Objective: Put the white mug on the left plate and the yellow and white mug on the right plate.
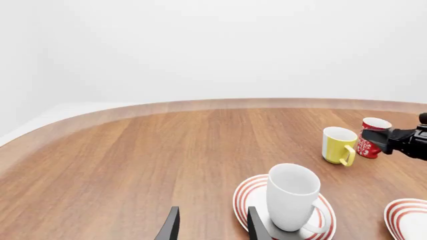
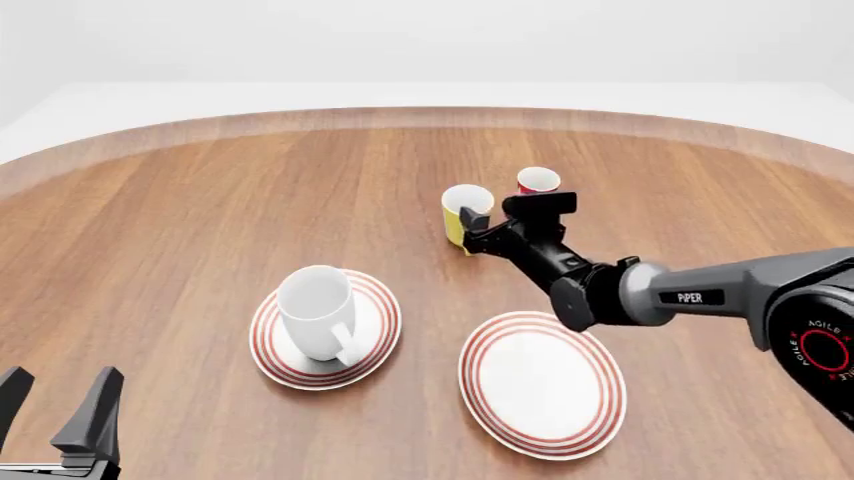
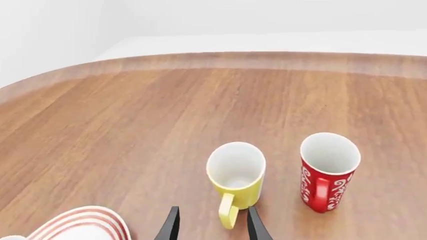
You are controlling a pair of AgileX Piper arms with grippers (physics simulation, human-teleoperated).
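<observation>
The white mug stands upright on the left plate, also seen in the left wrist view as white mug on left plate. The right plate is bare. The yellow and white mug stands on the table beyond it. My right gripper is open at that mug, and in the right wrist view its fingers straddle the handle of the yellow and white mug. My left gripper is open and holds nothing, near the table's front left.
A slim red patterned mug stands just right of the yellow one, close to the right gripper; it shows as red mug in the right wrist view. The wooden table's curved far edge runs behind.
</observation>
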